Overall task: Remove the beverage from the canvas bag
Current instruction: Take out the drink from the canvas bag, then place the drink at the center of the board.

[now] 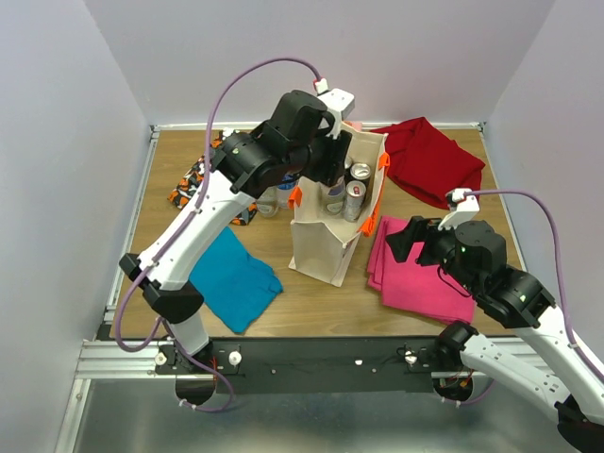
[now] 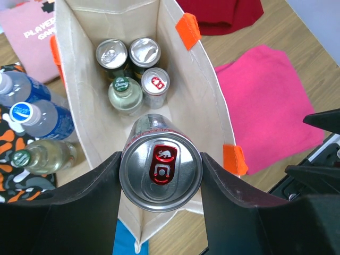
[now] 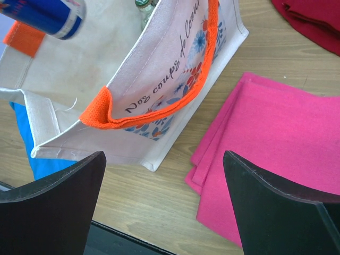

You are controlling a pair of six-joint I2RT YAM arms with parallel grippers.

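The beige canvas bag (image 1: 316, 247) with orange handles stands upright mid-table; it also shows in the left wrist view (image 2: 79, 101) and the right wrist view (image 3: 159, 79). My left gripper (image 1: 335, 168) (image 2: 160, 178) is shut on a blue and silver can (image 2: 160, 170) with a red tab and holds it above the bag's open mouth; the can's lower end shows in the right wrist view (image 3: 53, 16). Inside the bag stand two silver cans (image 2: 112, 53), a slim can (image 2: 155, 82) and a green-capped bottle (image 2: 125, 93). My right gripper (image 1: 401, 241) (image 3: 164, 202) is open and empty, right of the bag.
A pink cloth (image 1: 420, 274) lies right of the bag and a red cloth (image 1: 429, 156) at the back right. A blue cloth (image 1: 231, 274) lies at the front left. Bottles (image 2: 32, 114) stand on a patterned cloth (image 1: 189, 184) left of the bag.
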